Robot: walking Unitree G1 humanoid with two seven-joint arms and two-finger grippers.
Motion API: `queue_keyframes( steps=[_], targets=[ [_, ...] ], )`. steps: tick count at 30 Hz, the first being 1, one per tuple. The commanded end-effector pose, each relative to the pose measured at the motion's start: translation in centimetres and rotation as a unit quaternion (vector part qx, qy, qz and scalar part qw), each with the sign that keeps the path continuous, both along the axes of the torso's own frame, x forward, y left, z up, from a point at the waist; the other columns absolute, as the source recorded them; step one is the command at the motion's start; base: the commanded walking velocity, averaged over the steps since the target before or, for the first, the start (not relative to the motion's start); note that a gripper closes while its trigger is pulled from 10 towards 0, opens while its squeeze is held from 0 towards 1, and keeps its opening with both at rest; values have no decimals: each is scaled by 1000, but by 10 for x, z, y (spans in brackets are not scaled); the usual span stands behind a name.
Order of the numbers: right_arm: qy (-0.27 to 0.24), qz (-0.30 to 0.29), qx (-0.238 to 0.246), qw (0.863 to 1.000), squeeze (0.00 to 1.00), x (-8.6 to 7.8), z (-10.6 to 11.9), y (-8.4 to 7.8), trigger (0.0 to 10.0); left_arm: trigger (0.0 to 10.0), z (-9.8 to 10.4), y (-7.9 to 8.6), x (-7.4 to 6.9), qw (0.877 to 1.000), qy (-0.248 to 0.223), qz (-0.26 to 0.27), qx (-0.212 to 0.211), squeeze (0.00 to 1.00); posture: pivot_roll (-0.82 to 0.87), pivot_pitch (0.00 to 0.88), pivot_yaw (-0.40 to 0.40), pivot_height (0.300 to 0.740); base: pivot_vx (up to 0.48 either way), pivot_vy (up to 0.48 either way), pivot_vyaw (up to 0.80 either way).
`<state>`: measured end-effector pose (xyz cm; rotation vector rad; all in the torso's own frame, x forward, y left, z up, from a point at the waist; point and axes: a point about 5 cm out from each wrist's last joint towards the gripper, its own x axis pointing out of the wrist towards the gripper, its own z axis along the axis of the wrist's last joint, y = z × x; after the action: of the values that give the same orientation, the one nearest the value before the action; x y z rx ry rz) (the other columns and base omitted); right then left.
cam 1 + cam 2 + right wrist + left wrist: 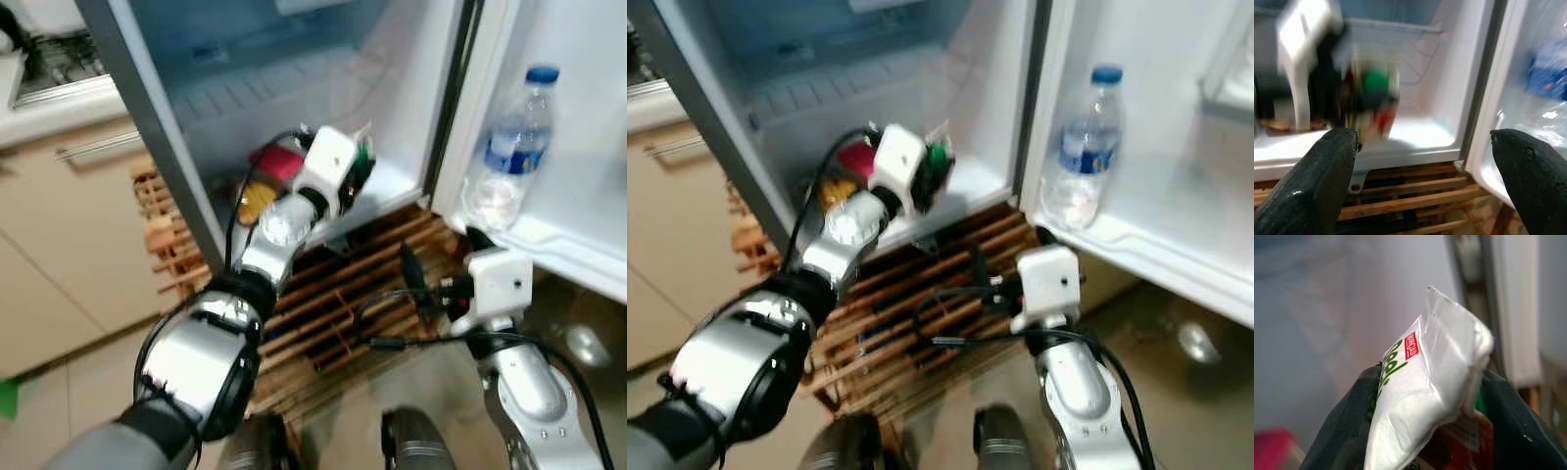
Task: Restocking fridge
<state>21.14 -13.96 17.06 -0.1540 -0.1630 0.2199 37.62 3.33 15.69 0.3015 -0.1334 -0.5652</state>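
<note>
The left tool point(1425, 431) is clamped on a white food packet point(1425, 396) (print partly hidden) at the fridge point(294, 88) shelf's front edge; the right tool point(1422, 161) hangs apart below, blurred.

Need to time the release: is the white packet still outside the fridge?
At the threshold: the left gripper holds the white plastic packet at the white fridge's open front, over the bottom shelf's edge.
</note>
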Motion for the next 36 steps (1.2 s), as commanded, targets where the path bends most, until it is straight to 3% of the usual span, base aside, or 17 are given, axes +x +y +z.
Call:
queue_keyframes(
  steps=[1, 7, 13, 20, 25, 28, 34, 35, 36],
  targets=[
    [6, 6, -1, 1000, 0, -4, 1, 2, 10000, 10000, 3, 4, 2, 1000, -15, 9, 10, 0, -323, 131, 98, 671, 0, 0, 0],
    [5, 25, 14, 1000, 0, -17, 16, 9, 10000, 10000, 10, 6, 6, 999, -20, 27, -7, 0, -358, 194, 90, 671, 0, 0, 0],
    [19, 28, 8, 999, 0, -33, 20, 13, 10000, 10000, 37, 4, 10, 996, -93, 10, 10, 0, -398, 232, 92, 671, 0, 0, 0],
    [41, 16, 12, 999, 0, -45, 20, 14, 10000, 10000, 54, 20, 19, 992, -115, 43, 3, 0, -402, 254, 102, 671, 0, 0, 0],
    [53, 6, 16, 998, 0, -53, 19, 14, 10000, 10000, 54, 27, 16, 974, -197, 54, 97, 0, -420, 291, 122, 671, 0, 0, 0],
    [64, -3, 18, 998, 0, -59, 18, 15, 10000, 10000, 50, 28, 19, 978, -168, 65, 103, 0, -427, 306, 136, 671, 0, 0, 0],
    [72, -15, 23, 997, 0, -64, 17, 15, 10000, 10000, 43, 34, 25, 990, -87, 100, 51, 0, -431, 315, 147, 671, 0, 0, 0],
    [73, -17, 24, 997, 0, -65, 17, 15, 10000, 10000, 40, 35, 26, 992, -55, 114, 21, 220, -433, 318, 149, 671, 0, 0, 0],
    [75, -19, 25, 997, 0, -66, 17, 16, 10000, 10000, 39, 35, 27, 992, -29, 125, -8, 1000, -432, 320, 149, 671, 0, 0, 0]
  ],
)
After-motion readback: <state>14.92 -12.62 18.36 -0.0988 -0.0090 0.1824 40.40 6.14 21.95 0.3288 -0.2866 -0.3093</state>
